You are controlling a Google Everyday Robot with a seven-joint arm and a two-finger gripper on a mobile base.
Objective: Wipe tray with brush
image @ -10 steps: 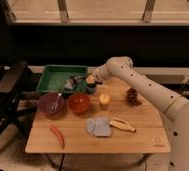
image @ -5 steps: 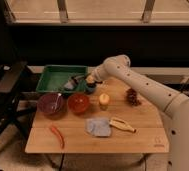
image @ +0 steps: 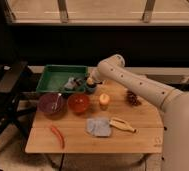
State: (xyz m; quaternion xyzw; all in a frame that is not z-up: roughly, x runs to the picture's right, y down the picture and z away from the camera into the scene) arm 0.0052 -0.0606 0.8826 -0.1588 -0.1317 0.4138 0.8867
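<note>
The green tray (image: 55, 80) sits at the table's back left. My gripper (image: 88, 85) hangs over the tray's right end, at the tip of the white arm (image: 133, 85) that reaches in from the right. It is shut on the dark brush (image: 78, 84). The brush points left into the tray, and its greyish bristle end (image: 69, 83) is low over the tray floor. I cannot tell whether the bristles touch the floor.
In front of the tray stand a purple bowl (image: 51, 103) and a red bowl (image: 79, 103). A small orange object (image: 104, 99), a pine cone (image: 133, 97), a grey cloth (image: 98, 126), a yellowish banana-shaped object (image: 122, 125) and a red chili (image: 57, 136) lie on the wooden table (image: 138, 135). A dark chair (image: 5, 92) stands left.
The gripper and brush have shifted only slightly over the tray's right end. Nothing else has moved.
</note>
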